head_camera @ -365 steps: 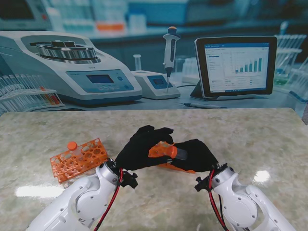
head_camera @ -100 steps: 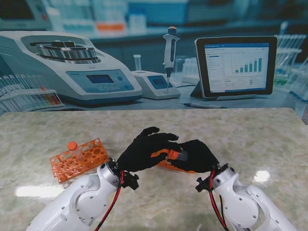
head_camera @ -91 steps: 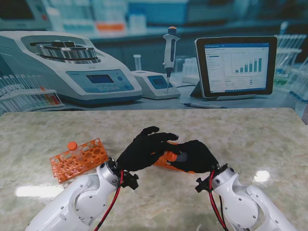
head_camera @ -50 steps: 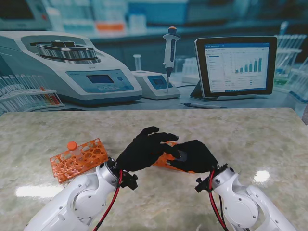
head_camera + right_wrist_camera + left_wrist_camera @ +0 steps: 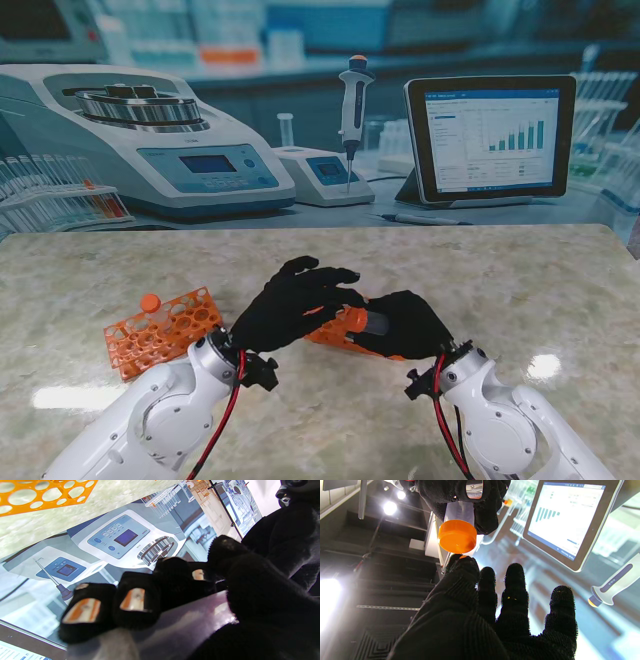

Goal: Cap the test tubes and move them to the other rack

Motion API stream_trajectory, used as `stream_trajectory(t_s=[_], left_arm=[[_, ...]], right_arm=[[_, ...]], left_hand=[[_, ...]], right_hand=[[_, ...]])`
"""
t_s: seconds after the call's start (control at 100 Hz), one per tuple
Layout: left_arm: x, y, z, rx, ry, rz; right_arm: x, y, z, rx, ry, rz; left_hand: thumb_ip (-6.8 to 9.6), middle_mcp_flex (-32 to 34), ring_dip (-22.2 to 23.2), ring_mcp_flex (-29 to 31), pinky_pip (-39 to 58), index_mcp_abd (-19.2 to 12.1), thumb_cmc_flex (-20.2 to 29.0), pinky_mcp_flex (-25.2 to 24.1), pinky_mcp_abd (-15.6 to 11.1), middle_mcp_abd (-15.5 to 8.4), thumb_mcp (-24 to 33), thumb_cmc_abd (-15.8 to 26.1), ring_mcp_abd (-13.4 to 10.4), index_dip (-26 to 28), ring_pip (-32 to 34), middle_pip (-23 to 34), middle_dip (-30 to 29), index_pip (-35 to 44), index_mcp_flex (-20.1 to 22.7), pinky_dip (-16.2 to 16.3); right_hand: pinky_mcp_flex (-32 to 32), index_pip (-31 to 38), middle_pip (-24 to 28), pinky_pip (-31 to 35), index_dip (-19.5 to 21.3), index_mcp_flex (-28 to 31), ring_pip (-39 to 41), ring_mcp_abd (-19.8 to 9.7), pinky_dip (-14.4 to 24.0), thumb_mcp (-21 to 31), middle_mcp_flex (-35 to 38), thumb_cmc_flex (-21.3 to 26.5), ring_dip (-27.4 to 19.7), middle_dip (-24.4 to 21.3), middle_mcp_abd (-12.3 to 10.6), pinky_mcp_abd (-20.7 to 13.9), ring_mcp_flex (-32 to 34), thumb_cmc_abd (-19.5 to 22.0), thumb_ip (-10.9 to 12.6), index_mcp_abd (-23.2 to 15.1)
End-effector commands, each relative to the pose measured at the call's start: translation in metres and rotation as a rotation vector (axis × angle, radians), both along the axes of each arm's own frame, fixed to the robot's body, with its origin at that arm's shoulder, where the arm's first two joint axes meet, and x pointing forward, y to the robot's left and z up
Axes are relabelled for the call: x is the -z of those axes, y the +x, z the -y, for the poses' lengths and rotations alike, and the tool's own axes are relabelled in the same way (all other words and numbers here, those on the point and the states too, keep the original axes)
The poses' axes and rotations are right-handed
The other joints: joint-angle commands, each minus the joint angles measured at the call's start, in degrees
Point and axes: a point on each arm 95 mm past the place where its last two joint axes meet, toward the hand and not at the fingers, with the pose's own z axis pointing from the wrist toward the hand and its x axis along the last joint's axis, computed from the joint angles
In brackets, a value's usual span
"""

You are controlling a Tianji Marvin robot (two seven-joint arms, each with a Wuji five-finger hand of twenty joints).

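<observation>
The right hand (image 5: 400,322) is wrapped around a test tube (image 5: 459,509), fingers closed along its clear barrel, holding it roughly level above the table (image 5: 480,270); an orange cap (image 5: 457,536) sits on the tube's mouth, facing the left hand. The left hand (image 5: 295,305) holds nothing, its fingers (image 5: 515,585) spread and arched beside the cap, one fingertip touching or nearly touching the cap's edge; which of the two cannot be told. Whether the cap is fully seated cannot be told either. The near rack (image 5: 345,330) lies mostly hidden under both hands; the far rack (image 5: 165,330) lies on the table to the left, well apart, with one capped tube (image 5: 151,303) standing in it. Risks, as judged: a cap only half pressed may pop off or tilt during transfer; a sideways nudge from the left fingertips may shift the tube in the right hand's grip; a level tube must be turned upright before insertion, and a slack hold during that turn may let it slip or miss the hole.
</observation>
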Motion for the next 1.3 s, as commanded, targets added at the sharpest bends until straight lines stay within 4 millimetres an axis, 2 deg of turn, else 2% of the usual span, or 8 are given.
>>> stream_trajectory(t_s=[0.0, 0.18, 0.33, 0.43, 0.72, 1.02, 1.16, 1.29], left_arm=[[0.000, -0.001, -0.001, -0.017, -0.011, -0.011], [0.003, 0.000, -0.001, -0.043, -0.017, -0.027], [0.005, 0.002, 0.000, -0.050, -0.011, -0.040], [0.006, 0.003, 0.001, -0.051, -0.007, -0.047], [0.010, 0.007, 0.006, -0.042, 0.006, -0.069], [0.014, 0.009, 0.013, -0.036, 0.006, -0.076], [0.015, 0.009, 0.015, -0.026, 0.011, -0.080], [0.015, 0.008, 0.014, -0.024, 0.006, -0.078]], right_arm=[[0.001, -0.002, -0.003, -0.004, 0.005, -0.005], [0.001, -0.002, -0.003, -0.003, 0.007, -0.006], [0.001, -0.002, -0.003, -0.003, 0.005, -0.005], [0.000, -0.002, -0.003, -0.003, 0.004, -0.004], [-0.001, -0.002, -0.002, -0.003, 0.003, -0.001], [-0.001, -0.002, -0.002, -0.005, 0.002, -0.002], [-0.001, -0.002, -0.002, -0.005, 0.002, -0.002], [-0.001, -0.002, -0.002, -0.005, 0.002, -0.002]], left_hand=[[1.44, -1.83, 0.59, -1.05, -1.13, 2.27, -0.90, -0.36, -0.71, 0.15, -3.12, 0.84, -0.13, 2.38, -0.41, -0.70, 0.21, -0.69, -1.65, 1.23], [1.55, -1.81, 1.22, -0.59, -0.56, 3.95, -7.32, -0.03, -0.49, 0.33, -5.30, -0.90, -0.04, 9.35, 0.03, -0.47, 1.06, 2.11, -3.52, 1.23], [0.52, -2.80, 1.23, -0.90, -0.30, 5.94, -14.15, -0.05, -0.13, 0.53, -7.65, -0.16, 0.11, 10.68, -0.08, -0.69, 1.16, 2.37, -5.09, 1.18], [0.06, -3.48, 1.26, -1.11, -0.11, 7.34, -16.51, -0.06, 0.09, 0.79, -8.58, -0.85, 0.21, 10.59, -0.12, -0.75, 1.28, 2.14, -6.14, 1.21], [-0.46, -3.79, 1.48, -0.83, 0.47, 7.89, -18.34, -0.24, 0.26, 0.83, -7.60, -3.99, 0.14, 13.85, 0.15, -0.42, 1.87, 6.24, -7.97, 0.75], [-0.74, -3.23, 2.02, 0.11, 1.17, 7.77, -18.06, 0.23, 0.65, 0.80, -6.72, -6.67, -0.05, 15.38, 0.94, 0.11, 2.21, 8.08, -8.12, 0.70], [-1.03, -3.41, 2.05, -0.07, 1.14, 7.78, -19.55, -0.02, 0.63, 0.86, -6.85, -6.30, -0.01, 15.39, 0.88, 0.07, 2.20, 7.90, -8.28, 0.55], [-1.11, -3.62, 2.10, -0.25, 1.14, 7.68, -19.73, -0.25, 0.51, 0.90, -6.04, -3.56, -0.08, 15.46, 0.86, 0.00, 2.19, 7.85, -8.49, 0.46]], right_hand=[[3.56, 3.21, 0.46, 14.70, 1.46, 2.57, 10.67, -7.22, 3.31, -0.17, 2.29, 0.59, 3.69, 0.99, -0.98, -3.53, 1.08, 0.94, -0.99, -1.02], [3.56, 3.21, 0.46, 14.70, 1.46, 2.57, 10.67, -7.22, 3.30, -0.14, 2.29, 0.69, 3.69, 0.99, -0.81, -3.53, 1.08, 0.97, -0.98, -1.02], [3.56, 3.21, 0.51, 14.70, 1.46, 2.57, 10.67, -7.22, 3.30, -0.14, 2.29, 0.75, 3.69, 1.02, -0.90, -3.53, 1.08, 1.00, -0.96, -1.02], [3.56, 3.21, 0.47, 14.70, 1.46, 2.57, 10.67, -7.22, 3.30, -0.17, 2.30, 0.63, 3.69, 1.00, -0.79, -3.53, 1.08, 0.96, -0.97, -1.02], [3.56, 3.21, 0.46, 14.70, 1.46, 2.57, 10.67, -7.22, 3.30, -0.17, 2.31, 0.64, 3.69, 0.99, -0.99, -3.53, 1.08, 0.93, -0.99, -1.02], [3.56, 3.21, 0.50, 14.70, 1.46, 2.57, 10.67, -7.22, 3.30, -0.11, 2.31, 0.62, 3.69, 1.01, -0.98, -3.53, 1.08, 0.90, -0.98, -1.02], [3.56, 3.21, 0.52, 14.70, 1.46, 2.57, 10.67, -7.22, 3.30, -0.10, 2.31, 0.75, 3.69, 1.02, -0.76, -3.53, 1.08, 0.76, -0.97, -1.02], [3.56, 3.21, 0.45, 14.70, 1.46, 2.57, 10.67, -7.22, 3.30, -0.13, 2.27, 0.62, 3.69, 0.99, -0.92, -3.53, 1.08, 0.92, -0.98, -1.02]])
